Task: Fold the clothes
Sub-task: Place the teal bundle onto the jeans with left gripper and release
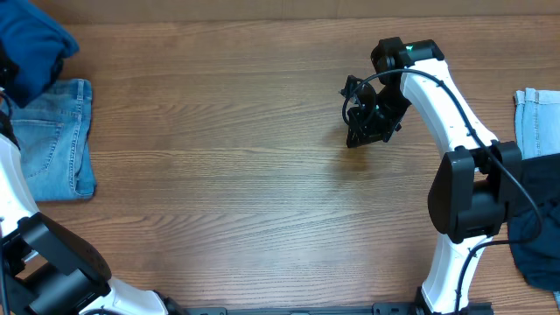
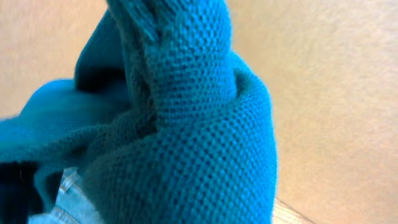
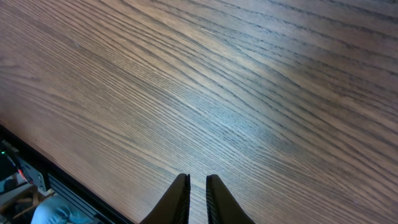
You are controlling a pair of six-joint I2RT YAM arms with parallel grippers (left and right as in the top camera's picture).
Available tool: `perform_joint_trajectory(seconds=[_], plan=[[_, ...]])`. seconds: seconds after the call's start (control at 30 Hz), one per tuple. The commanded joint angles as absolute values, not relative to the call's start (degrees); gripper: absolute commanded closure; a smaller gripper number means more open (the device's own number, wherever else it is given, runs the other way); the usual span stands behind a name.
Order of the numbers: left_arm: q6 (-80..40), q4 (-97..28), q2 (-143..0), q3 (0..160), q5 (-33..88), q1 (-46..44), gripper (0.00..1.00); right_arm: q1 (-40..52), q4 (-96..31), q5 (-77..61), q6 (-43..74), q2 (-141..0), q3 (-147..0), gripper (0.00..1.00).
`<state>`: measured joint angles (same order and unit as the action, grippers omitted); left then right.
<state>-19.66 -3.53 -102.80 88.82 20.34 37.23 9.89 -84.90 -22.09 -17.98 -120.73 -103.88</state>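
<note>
Blue knit garment (image 1: 33, 39), bunched, far-left corner

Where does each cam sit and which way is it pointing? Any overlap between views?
Overhead: above the table, looking straight down; left arm and right arm both show.
Left wrist: on the left arm, close against the blue knit garment, jeans at the lower corner; own fingers hidden.
Right wrist: looks down past the right gripper, closed and empty, at bare wood.
Shared: overhead and left wrist both see garment and jeans; overhead and right wrist, the tabletop.
</note>
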Motion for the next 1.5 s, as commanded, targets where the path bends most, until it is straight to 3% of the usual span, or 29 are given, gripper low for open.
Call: perform_joint_trajectory(seconds=[0.0, 0.33, 0.6, 0.63, 0.67, 0.73, 0.9, 1.03, 1.07, 1.1, 1.27, 1.43, 1.47], plan=[[-22.39, -4.84, -103.88, 90.8, 17.69, 37.47, 0.96, 10.22, -84.77, -22.63, -17.72, -119.37, -105.08, 0.86], [-21.87, -10.92, -111.18, 90.8, 18.06, 37.93, 0.96, 10.22, -86.0, -22.79, -17.72, -119.37, -105.08, 0.86], [-22.35, -19.2, -110.59, 90.8, 18.09, 44.03, 0.94, 10.22, -85.49, -22.74, -17.74, -119.37, -105.08, 0.86], [-22.35, -20.32, -110.56, 90.8, 18.09, 45.01, 0.87, 10.22, -85.36, -22.74, -17.72, -119.37, -105.08, 0.86], [-22.33, -21.41, -110.56, 90.8, 18.11, 45.58, 0.69, 10.22, -85.34, -22.74, -17.72, -119.37, -105.08, 0.86], [-22.28, -24.53, -110.56, 90.8, 18.0, 46.78, 0.58, 10.22, -85.38, -22.74, -17.72, -119.37, -105.08, 0.86], [-22.35, -31.57, -110.54, 90.8, 15.88, 49.25, 0.63, 10.22, -85.43, -22.74, -17.72, -119.37, -105.08, 0.86], [-26.39, -39.4, -110.43, 90.8, 2.42, 50.39, 0.62, 10.22, -85.41, -22.57, -17.72, -119.37, -105.08, 0.85], [-26.92, -40.4, -110.41, 90.8, 1.28, 50.48, 0.55, 10.22, -85.43, -22.52, -17.74, -119.37, -105.08, 0.86], [-26.92, -40.49, -110.41, 90.8, 1.52, 50.5, 0.26, 10.22, -85.41, -22.52, -17.74, -119.37, -105.08, 0.86], [-27.05, -41.36, -109.45, 90.8, 2.0, 50.57, 0.1, 10.22, -85.41, -22.52, -17.74, -119.37, -105.08, 0.85], [-25.71, -39.53, -101.67, 90.83, 10.52, 50.59, 0.22, 10.22, -84.99, -22.5, -17.76, -119.37, -105.08, 0.85], [-24.23, -38.04, -99.07, 90.83, 12.69, 50.59, 0.35, 10.22, -84.77, -22.5, -17.76, -119.37, -105.08, 0.85]])
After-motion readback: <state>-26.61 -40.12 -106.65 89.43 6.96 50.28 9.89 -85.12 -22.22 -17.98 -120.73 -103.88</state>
